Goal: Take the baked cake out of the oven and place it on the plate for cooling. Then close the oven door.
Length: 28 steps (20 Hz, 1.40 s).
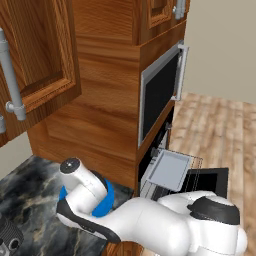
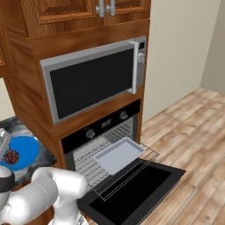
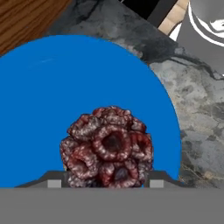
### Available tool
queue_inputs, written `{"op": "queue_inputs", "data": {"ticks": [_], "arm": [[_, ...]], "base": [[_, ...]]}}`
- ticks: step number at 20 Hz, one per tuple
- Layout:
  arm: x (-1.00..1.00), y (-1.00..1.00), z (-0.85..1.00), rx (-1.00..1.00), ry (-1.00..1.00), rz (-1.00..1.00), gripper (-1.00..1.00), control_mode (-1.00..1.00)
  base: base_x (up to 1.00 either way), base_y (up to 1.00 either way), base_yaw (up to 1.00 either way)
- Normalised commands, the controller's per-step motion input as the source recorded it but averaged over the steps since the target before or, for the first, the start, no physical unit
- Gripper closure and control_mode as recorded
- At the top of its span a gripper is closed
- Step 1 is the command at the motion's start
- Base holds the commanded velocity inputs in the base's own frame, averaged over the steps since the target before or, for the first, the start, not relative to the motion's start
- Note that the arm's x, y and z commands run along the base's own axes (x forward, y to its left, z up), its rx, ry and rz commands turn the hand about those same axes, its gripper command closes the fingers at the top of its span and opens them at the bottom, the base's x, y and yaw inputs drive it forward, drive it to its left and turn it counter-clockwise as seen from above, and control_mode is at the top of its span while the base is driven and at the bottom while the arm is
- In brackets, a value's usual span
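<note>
A silver-framed microwave [image 2: 94, 81] sits in wooden cabinetry [image 1: 107, 115] beneath upper cupboards [image 2: 66, 13]. A dark marbled counter [image 1: 30, 200] adjoins light wood flooring [image 2: 193, 132].

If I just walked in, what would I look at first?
Probably the bright blue plate on the dark marbled counter, with the lumpy brown-red cake over it between the tool tips. Next, the black oven door hanging wide open, with a grey tray pulled out on its wire rack. Above the oven sits a silver-framed microwave.
</note>
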Motion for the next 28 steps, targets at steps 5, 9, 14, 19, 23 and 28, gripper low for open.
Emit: {"op": "queue_inputs", "data": {"ticks": [5, 9, 14, 19, 23, 28], "arm": [[0.0, 0.0, 0.05, 0.04, 0.0, -0.09, -1.0, -1.0], [0.0, 0.0, 0.12, 0.06, 0.0, -0.07, -1.0, -1.0], [0.0, 0.0, 0.2, 0.06, 0.02, -0.06, -1.0, -1.0], [-0.07, 0.0, 0.2, 0.06, 0.01, -0.04, -1.0, -1.0], [-0.14, 0.0, 0.2, 0.03, 0.0, -0.03, -1.0, -1.0], [-0.29, -0.01, 0.09, 0.02, 0.0, -0.04, -1.0, -1.0]], "base": [[0.0, 0.0, 0.0], [0.0, 0.0, 0.0], [0.0, 0.0, 0.0], [0.0, 0.0, 0.0], [0.0, 0.0, 0.0], [0.0, 0.0, 0.0]]}}
